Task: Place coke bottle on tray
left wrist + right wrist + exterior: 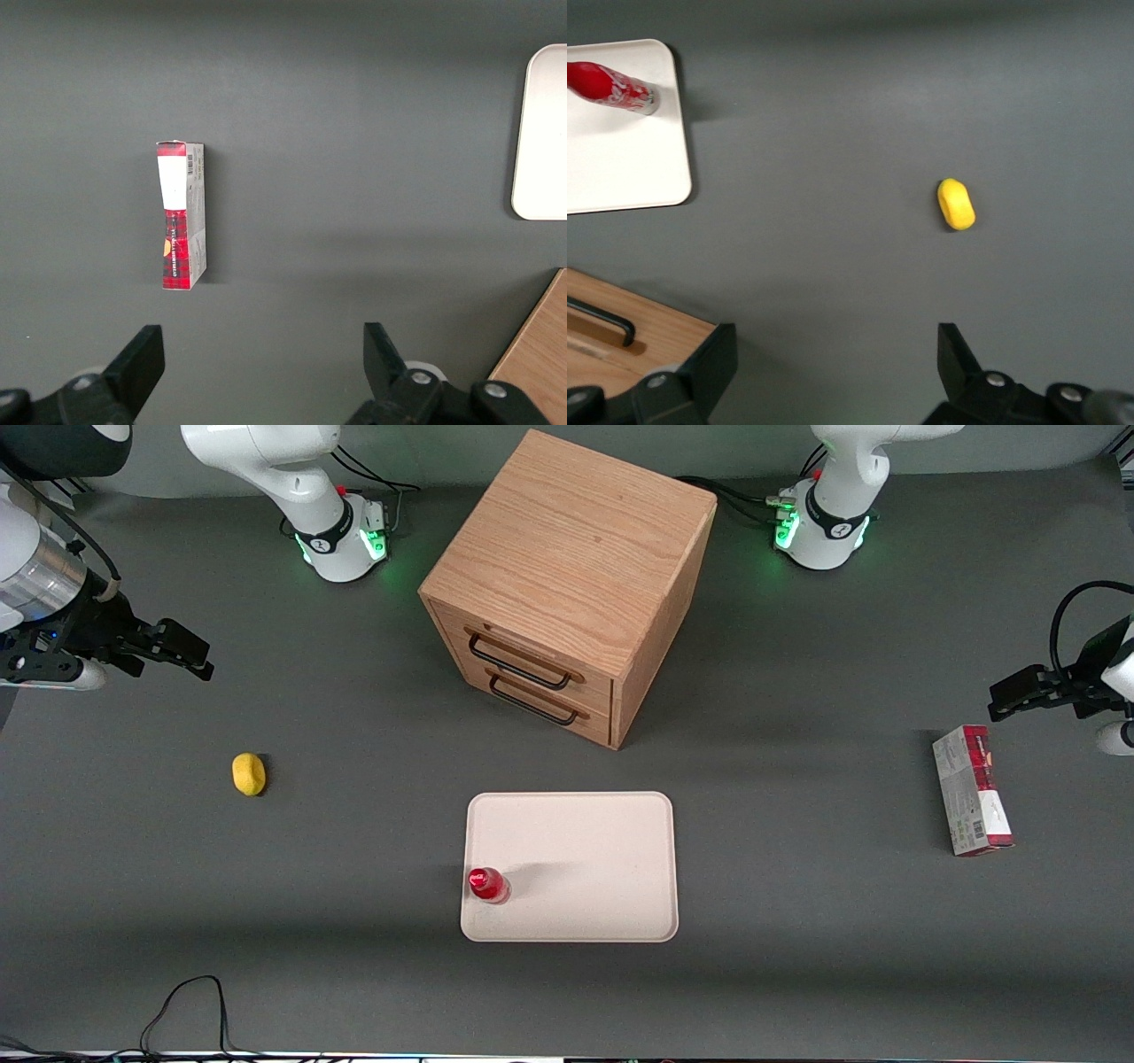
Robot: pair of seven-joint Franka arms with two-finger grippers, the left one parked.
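One claw: the working arm's gripper [190, 657] hangs at the left edge of the front frame, upper part, well above the table; its fingers [709, 367] stand wide apart and hold nothing.
Step in hand: judging by how things lie, the placing is done; the bottle stands on the tray and the claw is clear of it, so this looks like the retreat or rest after release.
Next move: little seems called for beyond keeping the arm away from the tray; any sweep back over it would risk tipping the bottle, which stands close to the rim.
Lemon: the lemon [249, 773] lies on the bare table in the left-centre of the front frame, lower in the frame than the claw and between it and the tray.
Bottle: the coke bottle [487, 886] stands upright on the tray, at its lower-left corner in the front frame, just inside the rim, well apart from the claw.
Tray: the tray [585, 841] sits in the lower centre of the front frame, in front of the drawer cabinet [567, 584].
Carton: a carton [972, 790] lies toward the parked arm's end of the table.
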